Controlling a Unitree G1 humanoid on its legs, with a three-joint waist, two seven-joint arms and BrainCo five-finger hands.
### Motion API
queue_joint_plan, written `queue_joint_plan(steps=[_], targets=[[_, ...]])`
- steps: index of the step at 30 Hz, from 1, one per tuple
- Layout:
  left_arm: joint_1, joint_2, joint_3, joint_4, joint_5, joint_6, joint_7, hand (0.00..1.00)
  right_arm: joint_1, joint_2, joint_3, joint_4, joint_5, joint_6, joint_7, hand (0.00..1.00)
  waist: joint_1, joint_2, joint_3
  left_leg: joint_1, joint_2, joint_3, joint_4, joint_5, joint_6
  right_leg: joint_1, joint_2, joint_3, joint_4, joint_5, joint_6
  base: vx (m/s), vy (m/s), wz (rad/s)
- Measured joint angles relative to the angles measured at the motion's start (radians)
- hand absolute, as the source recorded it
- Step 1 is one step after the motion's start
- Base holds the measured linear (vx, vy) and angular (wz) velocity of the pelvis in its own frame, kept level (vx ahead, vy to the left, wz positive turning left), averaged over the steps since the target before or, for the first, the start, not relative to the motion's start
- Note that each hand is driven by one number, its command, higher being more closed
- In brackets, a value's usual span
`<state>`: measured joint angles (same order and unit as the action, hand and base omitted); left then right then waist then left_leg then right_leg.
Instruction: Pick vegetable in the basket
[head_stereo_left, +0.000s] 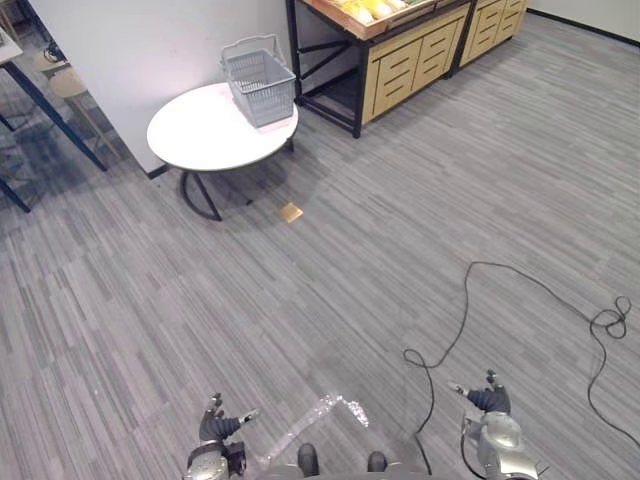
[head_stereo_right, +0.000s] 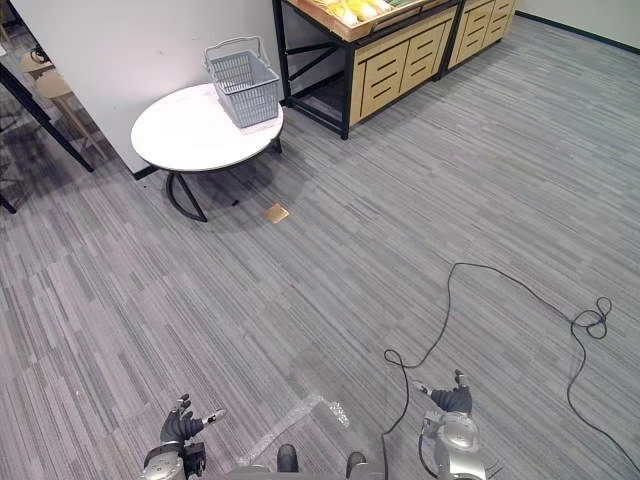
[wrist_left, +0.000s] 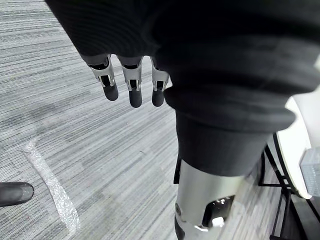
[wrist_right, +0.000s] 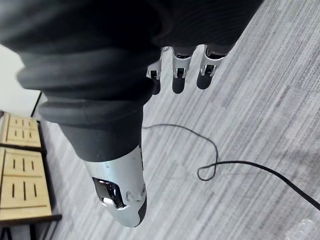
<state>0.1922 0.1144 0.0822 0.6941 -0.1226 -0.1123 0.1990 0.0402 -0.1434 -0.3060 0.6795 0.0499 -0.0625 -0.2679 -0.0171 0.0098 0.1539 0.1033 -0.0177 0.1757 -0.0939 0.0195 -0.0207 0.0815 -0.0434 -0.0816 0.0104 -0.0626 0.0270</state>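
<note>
Two hands low at the bottom edge of the head views, well apart from each other. Left hand (head_stereo_left: 222, 425) at lower left, hanging over the grey striped floor (head_stereo_left: 300, 300), thumb pointing toward the middle of the frame. Its fingers (wrist_left: 132, 87) in the left wrist view straight and side by side, dark tips down, apart from the thumb, nothing held. Right hand (head_stereo_left: 490, 402) at lower right, at about the same height, thumb also pointing inward. Its fingers (wrist_right: 179, 75) in the right wrist view relaxed and nearly straight, apart from the thumb, nothing held, floor past them.

One grey mesh basket (head_stereo_left: 258, 85) in the upper left part of the frame, upright near the far right edge of a round white table (head_stereo_left: 200, 135), handle raised above its far rim. Inside the basket, as far as visible, bare mesh walls and bottom. Yellow vegetables (head_stereo_left: 365, 9) at the top edge of the frame, lying in a wooden tray (head_stereo_left: 380, 28) on a black-framed stand (head_stereo_left: 357, 90), to the right of the basket and well apart from both hands. Wooden drawer units (head_stereo_left: 410, 60) under the tray and further right. Small tan square (head_stereo_left: 290, 212) on the floor below the table, and a strip of clear film (head_stereo_left: 315, 420) on the floor between the hands, nearer to the left one
</note>
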Motion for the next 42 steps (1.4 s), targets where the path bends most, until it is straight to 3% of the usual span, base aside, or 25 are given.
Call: queue_joint_plan(steps=[23, 27, 29, 32, 33, 34, 35, 36, 38, 40, 41, 42], targets=[[0.015, 0.002, 0.049, -0.043, -0.041, 0.016, 0.006, 0.00, 0.008, 0.013, -0.011, -0.001, 0.022, 0.003, -0.004, 0.00, 0.012, -0.001, -0.003, -0.045, 0.001, 0.002, 0.017, -0.008, 0.004, -0.035, 0.000, 0.002, -0.003, 0.002, 0.001, 0.00, -0.002, 0.00], [0.028, -0.013, 0.082, -0.102, -0.058, 0.016, 0.024, 0.00, 0.006, 0.028, -0.003, -0.057, 0.041, 0.007, -0.005, 0.00, 0.039, -0.008, 0.001, -0.132, 0.016, 0.029, 0.186, -0.117, 0.008, -0.058, -0.004, 0.031, 0.014, -0.007, 0.013, 0.06, 0.007, -0.22], [0.040, -0.015, 0.085, -0.130, -0.067, 0.016, 0.025, 0.00, 0.006, 0.027, 0.009, -0.103, 0.042, 0.005, -0.012, 0.00, 0.039, -0.007, 0.001, -0.176, 0.025, 0.039, 0.278, -0.180, 0.014, -0.091, -0.008, 0.041, 0.070, -0.049, 0.032, 0.08, 0.043, -0.19], [0.046, -0.013, 0.079, -0.167, -0.074, 0.015, 0.027, 0.00, 0.015, 0.030, 0.016, -0.116, 0.047, 0.004, -0.014, 0.00, 0.046, -0.016, 0.007, -0.227, 0.031, 0.047, 0.404, -0.290, 0.037, -0.169, -0.024, 0.054, 0.274, -0.149, 0.058, 0.13, 0.096, -0.06], [0.046, -0.013, 0.064, -0.172, -0.079, 0.015, 0.027, 0.00, 0.030, 0.032, 0.027, -0.121, 0.052, 0.006, -0.015, 0.00, 0.047, -0.015, 0.007, -0.223, 0.033, 0.038, 0.430, -0.324, 0.041, -0.224, -0.028, 0.054, 0.419, -0.166, 0.080, 0.17, 0.158, 0.11], [0.046, -0.011, 0.055, -0.176, -0.080, 0.015, 0.027, 0.00, 0.041, 0.036, 0.036, -0.131, 0.053, 0.007, -0.016, 0.00, 0.046, -0.016, 0.008, -0.215, 0.032, 0.029, 0.436, -0.337, 0.047, -0.263, -0.030, 0.054, 0.515, -0.165, 0.079, 0.26, 0.162, 0.34], [0.039, -0.002, 0.042, -0.179, -0.080, 0.015, 0.028, 0.00, 0.067, 0.055, 0.056, -0.169, 0.054, 0.008, -0.016, 0.00, 0.034, -0.028, 0.020, -0.181, 0.025, 0.008, 0.447, -0.358, 0.061, -0.345, -0.034, 0.052, 0.722, -0.158, 0.072, 0.38, 0.169, 0.45], [0.042, 0.005, 0.035, -0.179, -0.080, 0.017, 0.031, 0.00, 0.088, 0.071, 0.074, -0.197, 0.054, 0.008, -0.016, 0.00, 0.031, -0.033, 0.025, -0.141, 0.016, -0.011, 0.445, -0.383, 0.068, -0.396, -0.039, 0.052, 0.832, -0.184, 0.068, 0.39, 0.105, 0.45], [0.039, 0.008, 0.029, -0.178, -0.080, 0.017, 0.043, 0.00, 0.093, 0.075, 0.088, -0.213, 0.054, 0.007, -0.015, 0.00, 0.030, -0.044, 0.022, -0.066, 0.016, -0.029, 0.415, -0.407, 0.055, -0.463, -0.041, 0.003, 0.826, -0.222, 0.055, 0.49, 0.073, 0.33], [0.022, 0.008, 0.029, -0.172, -0.080, 0.017, 0.044, 0.00, 0.089, 0.074, 0.089, -0.234, 0.054, 0.002, -0.013, 0.00, 0.026, -0.042, 0.024, -0.015, 0.020, -0.048, 0.365, -0.409, 0.052, -0.526, -0.026, -0.033, 0.739, -0.221, 0.049, 0.46, 0.024, 0.41], [0.005, 0.007, 0.029, -0.166, -0.080, 0.016, 0.044, 0.00, 0.073, 0.063, 0.089, -0.233, 0.054, 0.000, -0.012, 0.00, 0.011, -0.029, 0.032, 0.021, 0.035, -0.069, 0.317, -0.406, 0.045, -0.576, 0.003, -0.055, 0.620, -0.194, 0.026, 0.59, -0.018, 0.67], [-0.025, 0.004, 0.029, -0.139, -0.080, 0.017, 0.043, 0.00, 0.061, 0.042, 0.088, -0.231, 0.054, 0.002, -0.011, 0.00, -0.004, -0.004, 0.052, 0.072, 0.056, -0.098, 0.275, -0.397, 0.025, -0.606, 0.045, -0.065, 0.470, -0.112, -0.013, 0.62, -0.032, 0.68]])
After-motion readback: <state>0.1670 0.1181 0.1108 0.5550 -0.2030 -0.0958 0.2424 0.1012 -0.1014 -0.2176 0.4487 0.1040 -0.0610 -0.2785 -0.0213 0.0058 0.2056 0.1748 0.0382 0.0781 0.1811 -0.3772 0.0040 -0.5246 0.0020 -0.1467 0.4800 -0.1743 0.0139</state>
